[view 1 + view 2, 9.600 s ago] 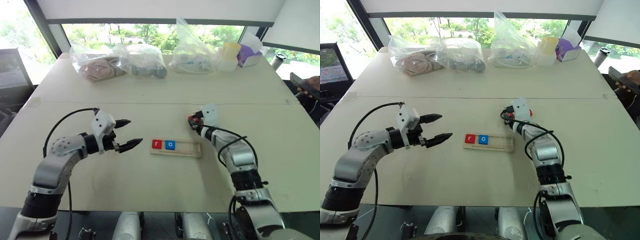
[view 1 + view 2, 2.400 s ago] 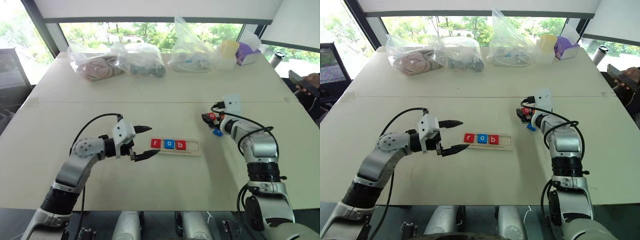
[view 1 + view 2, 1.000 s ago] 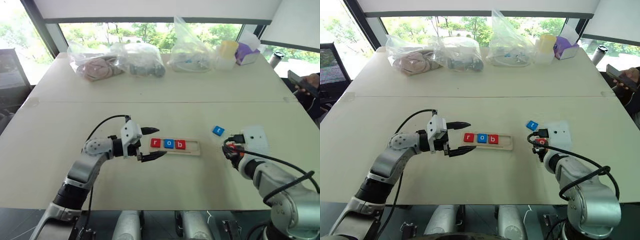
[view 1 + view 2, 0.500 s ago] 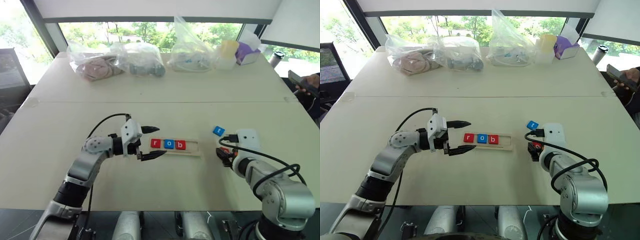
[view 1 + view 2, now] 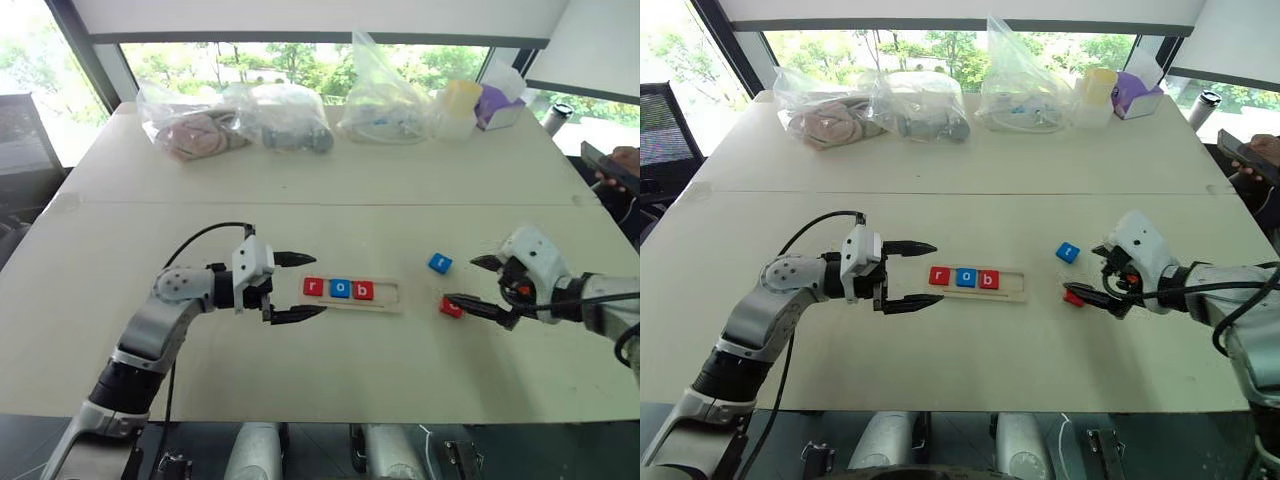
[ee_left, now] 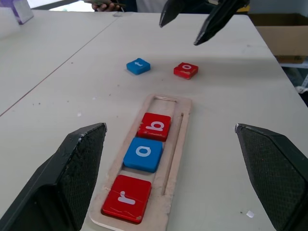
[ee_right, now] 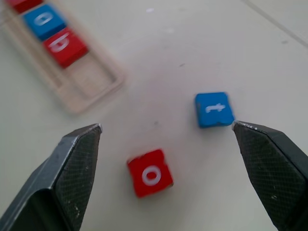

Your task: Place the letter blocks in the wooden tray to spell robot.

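We see the wooden tray, a long shallow frame of pale wood with a thin rim, lying on the smooth beige bench. It holds three flat square letter blocks: red r, blue o, red b. The blue t and red o lie on the bench to its right. Filled plastic bags line the window side. The left gripper is spread empty beside the tray. A second ago the right gripper pinched the red o; now its fingers stand apart above it.
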Robot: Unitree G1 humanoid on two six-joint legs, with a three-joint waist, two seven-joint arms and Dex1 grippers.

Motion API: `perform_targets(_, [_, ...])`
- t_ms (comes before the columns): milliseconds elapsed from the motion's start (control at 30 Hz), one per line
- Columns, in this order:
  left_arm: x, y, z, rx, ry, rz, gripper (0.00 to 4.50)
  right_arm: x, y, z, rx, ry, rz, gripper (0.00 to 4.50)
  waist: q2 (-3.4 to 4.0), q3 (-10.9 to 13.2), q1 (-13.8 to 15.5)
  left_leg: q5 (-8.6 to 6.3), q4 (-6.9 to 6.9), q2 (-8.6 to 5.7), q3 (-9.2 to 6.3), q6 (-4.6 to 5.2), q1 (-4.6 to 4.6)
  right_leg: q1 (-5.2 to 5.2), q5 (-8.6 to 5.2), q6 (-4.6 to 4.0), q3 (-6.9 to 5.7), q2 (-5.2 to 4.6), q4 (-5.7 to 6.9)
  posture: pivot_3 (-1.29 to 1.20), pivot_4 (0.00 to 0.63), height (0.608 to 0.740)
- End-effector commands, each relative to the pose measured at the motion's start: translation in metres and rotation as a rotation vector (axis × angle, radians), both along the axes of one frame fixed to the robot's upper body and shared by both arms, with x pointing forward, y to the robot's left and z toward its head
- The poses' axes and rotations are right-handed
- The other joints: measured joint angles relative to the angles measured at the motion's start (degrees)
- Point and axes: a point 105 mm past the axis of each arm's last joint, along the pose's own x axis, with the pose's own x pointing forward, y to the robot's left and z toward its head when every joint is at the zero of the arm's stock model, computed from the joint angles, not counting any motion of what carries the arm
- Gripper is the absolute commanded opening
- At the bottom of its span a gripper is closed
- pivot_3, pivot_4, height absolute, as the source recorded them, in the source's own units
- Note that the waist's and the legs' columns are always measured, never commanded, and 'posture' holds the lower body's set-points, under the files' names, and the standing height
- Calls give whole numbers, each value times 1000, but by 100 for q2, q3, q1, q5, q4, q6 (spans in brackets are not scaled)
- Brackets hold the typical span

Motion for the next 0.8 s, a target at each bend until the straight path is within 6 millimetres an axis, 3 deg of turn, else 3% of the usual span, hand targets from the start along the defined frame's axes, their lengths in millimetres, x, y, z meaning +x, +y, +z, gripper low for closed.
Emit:
perform_targets(33, [2, 3, 11, -12, -45, 1, 4500, -3, -3, -6, -10, -9, 135, 4470, -1, 1, -8, 0, 1, 0, 0, 0, 0, 0, 0, 0, 0, 0, 0, 0, 150, 740])
perform_targets(333, [2, 1, 12, -6, -60, 12, 4500, 7, -16, -37, 7, 52, 153, 4470, 0, 0, 2, 0, 8, 0, 1, 0, 4, 2, 2, -2, 2, 2, 9, 0, 150, 740])
perform_targets(667, [0, 3, 11, -12, -59, 36, 4500, 14, -11, -60, 57, 47, 86, 4470, 0, 0, 11, 1, 10, 0, 0, 0, 10, 10, 2, -2, 3, 3, 11, 0, 150, 740])
perform_targets(767, [1, 2, 11, -13, -60, 41, 4500, 16, -11, -64, 47, 24, 75, 3685, 0, 0, -3, 1, 14, 0, 0, 0, 16, 16, 2, -2, 3, 3, 11, 0, 150, 740])
perform_targets(800, [1, 2, 10, -14, -61, 41, 4500, 17, -11, -63, 47, 16, 73, 3170, 0, 0, 0, 1, 14, 0, 0, 0, 17, 17, 3, -2, 3, 3, 11, 0, 150, 740])
